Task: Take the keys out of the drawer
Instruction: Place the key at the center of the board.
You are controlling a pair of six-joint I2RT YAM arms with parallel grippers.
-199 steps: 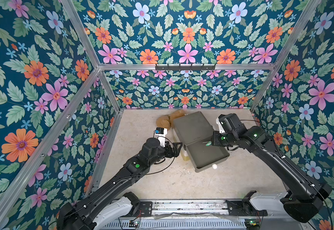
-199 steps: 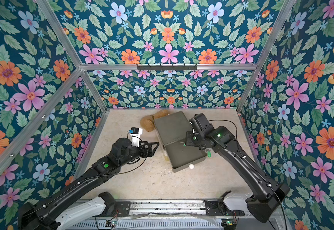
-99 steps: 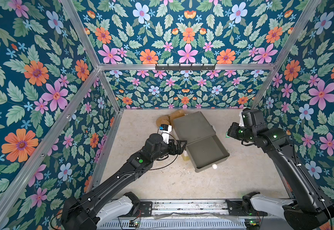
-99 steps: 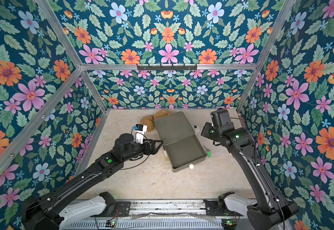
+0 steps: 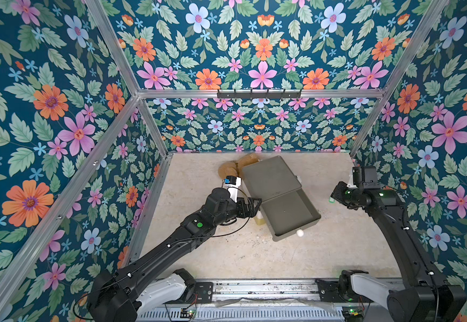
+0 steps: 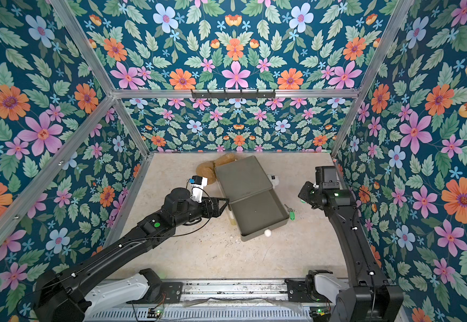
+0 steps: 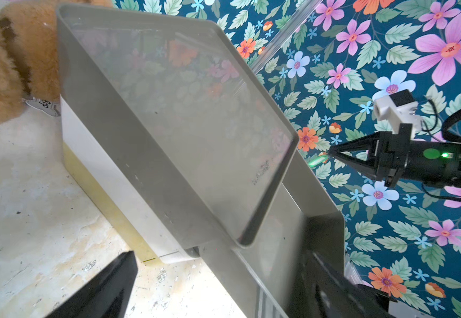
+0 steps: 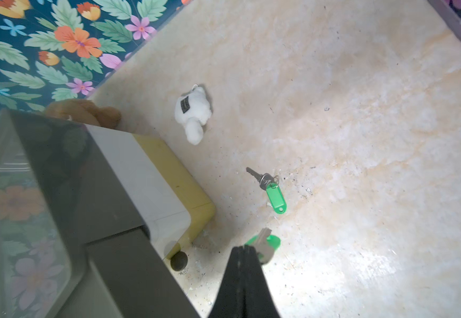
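**Your right arm has just swung clear of the drawer, carrying a key.**
The right gripper (image 8: 242, 247), jaws clamped on a green-tagged key (image 8: 265, 243), hangs well out beside the open drawer (image 5: 288, 212), which looks empty. That probably leaves only the drop. A second key (image 8: 274, 192), silver with an oval green tag, lies just beside the drawer. The left gripper (image 5: 254, 206) waits at the drawer's opposite side, jaws apart.
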